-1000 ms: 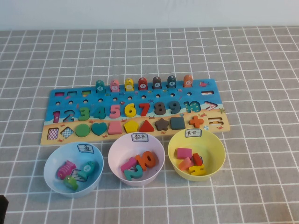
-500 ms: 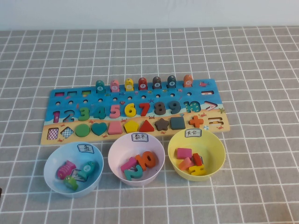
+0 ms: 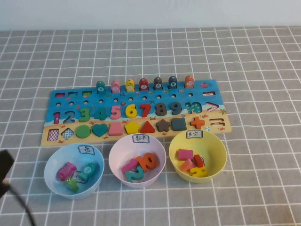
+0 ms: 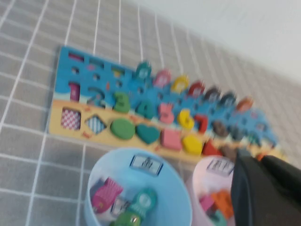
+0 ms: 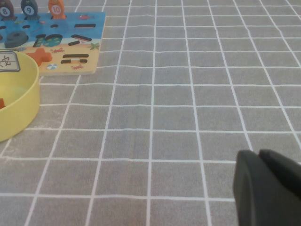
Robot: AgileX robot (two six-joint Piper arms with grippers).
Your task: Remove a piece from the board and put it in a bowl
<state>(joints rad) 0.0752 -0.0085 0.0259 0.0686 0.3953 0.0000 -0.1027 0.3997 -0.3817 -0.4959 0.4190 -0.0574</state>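
Observation:
The green "3" piece [image 3: 84,114] sits in its slot in the number row of the blue and sand board [image 3: 214,89]. It also shows in the left wrist view [image 4: 121,101]. The pale pink bowl [image 3: 116,162] stands in front of the board's middle and holds several number pieces. My left gripper [image 3: 4,167] shows at the table's left edge, beside the blue bowl; in its wrist view the left gripper [image 4: 254,160] is shut and empty, over the pink bowl [image 4: 202,176]. My right gripper [image 5: 258,155] is shut and empty above bare cloth, right of the bowls, out of the high view.
A light blue bowl [image 3: 54,165] with fish pieces stands left of the pink one. A yellow bowl [image 3: 216,146] with symbol pieces stands to its right and shows in the right wrist view [image 5: 23,94]. A grey checked cloth [image 3: 263,70] covers the table.
My left gripper has come into the high view at the left edge, moving up and inward toward the blue bowl. The pieces and bowls have not moved.

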